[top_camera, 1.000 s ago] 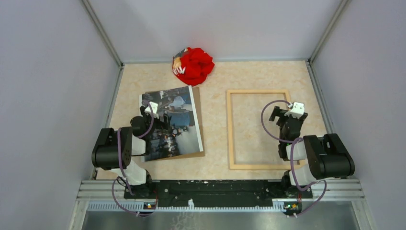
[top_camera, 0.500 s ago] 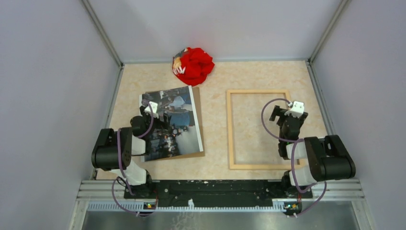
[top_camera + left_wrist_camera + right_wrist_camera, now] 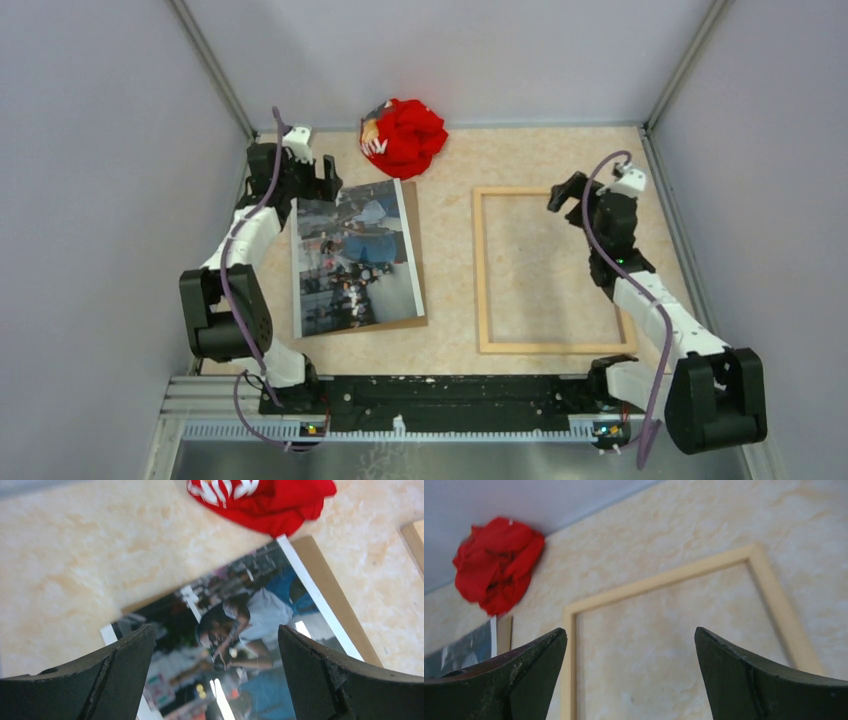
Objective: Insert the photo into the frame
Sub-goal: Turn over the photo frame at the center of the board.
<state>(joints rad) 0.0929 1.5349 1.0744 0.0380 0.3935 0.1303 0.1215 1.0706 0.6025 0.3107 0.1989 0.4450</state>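
The brown backing board [image 3: 414, 262] is mostly hidden under the photo [image 3: 355, 258]; only strips along its right, near and far edges show. The print's crowd scene is blurred at the left wrist and cut off there by the picture's lower edge. From above, the right arm covers part of the frame's [image 3: 480, 270] right side. White lettering on the red cloth [image 3: 405, 137] cannot be read.

One photo lies flat on the left of the table [image 3: 450, 160], well apart from the one frame on the right, which encloses bare table. There is one board and one cloth. Two end effectors: the left end effector [image 3: 215, 630] spread wide above the photo's far edge, the right end effector [image 3: 630, 631] spread wide above the frame, both holding nothing.
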